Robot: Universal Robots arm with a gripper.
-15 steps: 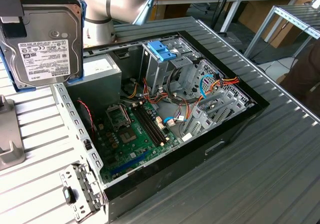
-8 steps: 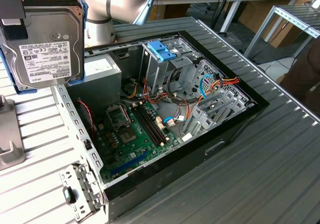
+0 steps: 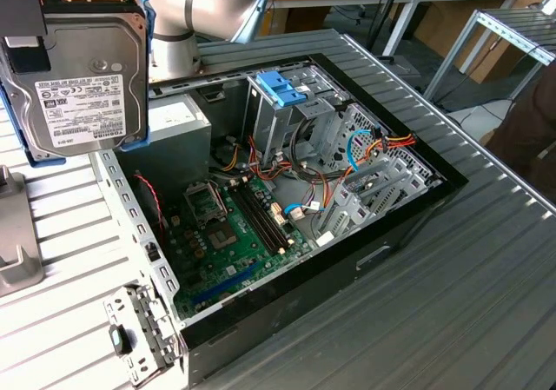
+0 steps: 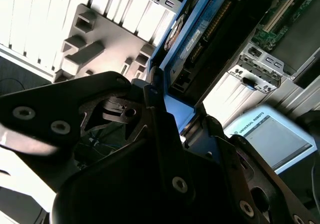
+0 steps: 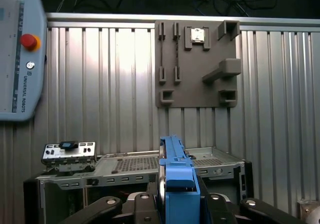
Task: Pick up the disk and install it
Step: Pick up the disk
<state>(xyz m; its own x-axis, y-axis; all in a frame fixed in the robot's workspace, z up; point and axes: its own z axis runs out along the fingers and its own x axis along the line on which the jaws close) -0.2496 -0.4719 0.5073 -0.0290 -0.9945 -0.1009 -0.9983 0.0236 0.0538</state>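
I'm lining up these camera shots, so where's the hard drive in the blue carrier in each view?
Exterior view: the flat grey metal hard drive in its light-blue plastic carrier hangs label-forward at the exterior view's left.
Second wrist view: the hard drive edge-on beyond the black gripper.
First wrist view: the hard drive edge-on, clamped in the gripper.
Shared landmark: the small metal port panel.

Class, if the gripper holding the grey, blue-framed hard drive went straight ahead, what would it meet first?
Probably the ribbed metal table beside the open computer case; depth is unclear, so the case's rim might come first.
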